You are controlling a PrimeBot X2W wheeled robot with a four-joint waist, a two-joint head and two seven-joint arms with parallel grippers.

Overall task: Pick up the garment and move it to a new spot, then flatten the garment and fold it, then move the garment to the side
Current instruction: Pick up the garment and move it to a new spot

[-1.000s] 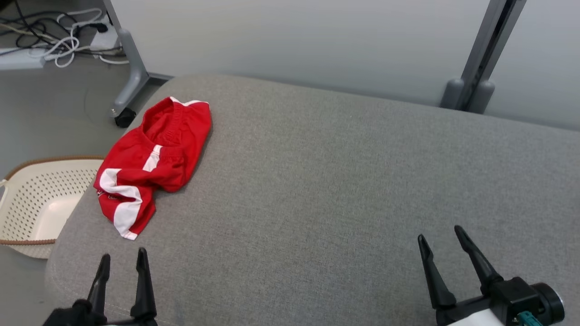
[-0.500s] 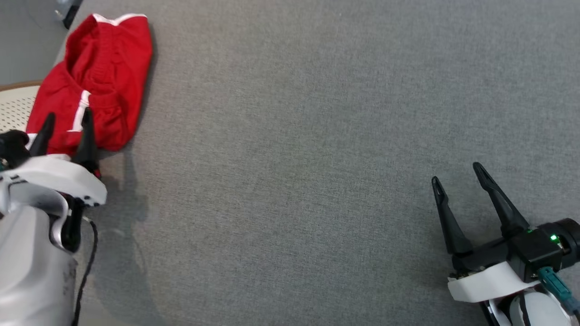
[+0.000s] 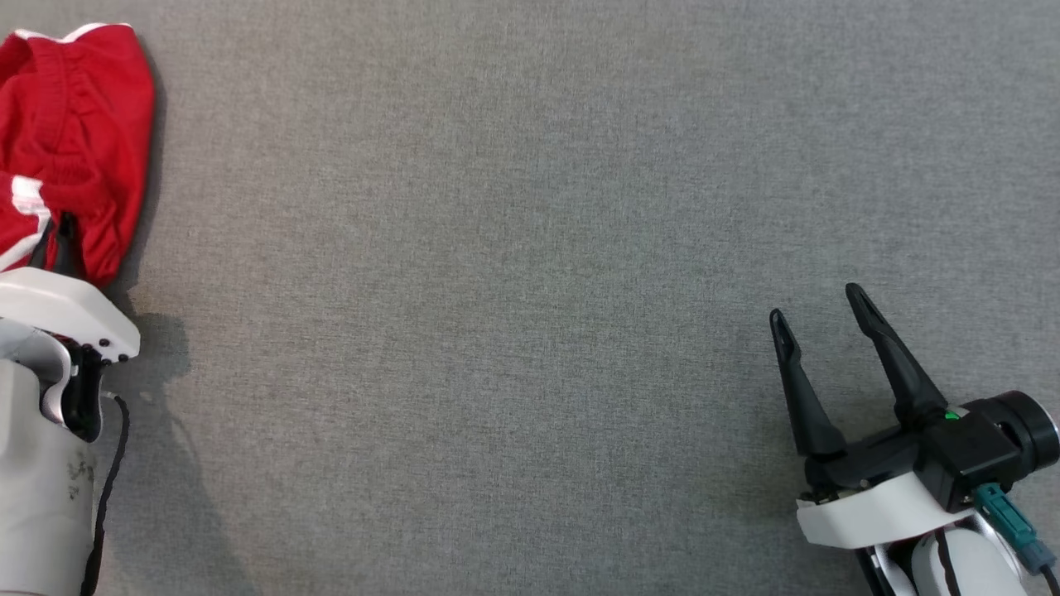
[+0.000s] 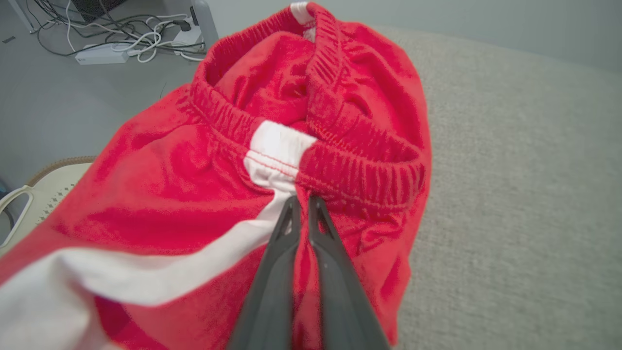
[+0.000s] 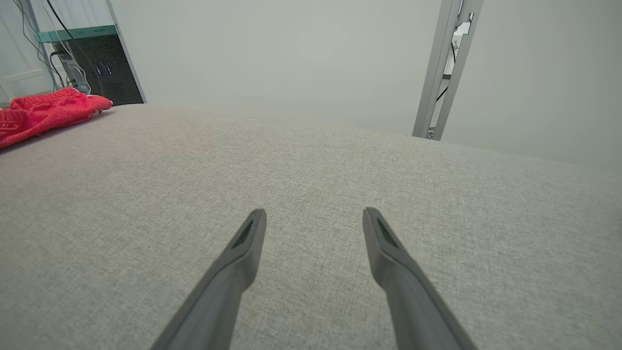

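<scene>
Your left gripper (image 4: pixel 303 200) is pinching the red garment (image 4: pixel 160 194) just below its waistband, fingers nearly together; it is lying bunched at the grey cushion's (image 3: pixel 530 248) left edge. You are only beginning: lifting, moving, flattening, folding are all waiting.

Grey upholstered surface (image 3: pixel 530 248), red-and-white shorts (image 3: pixel 74 124) crumpled on it near its left edge.
</scene>
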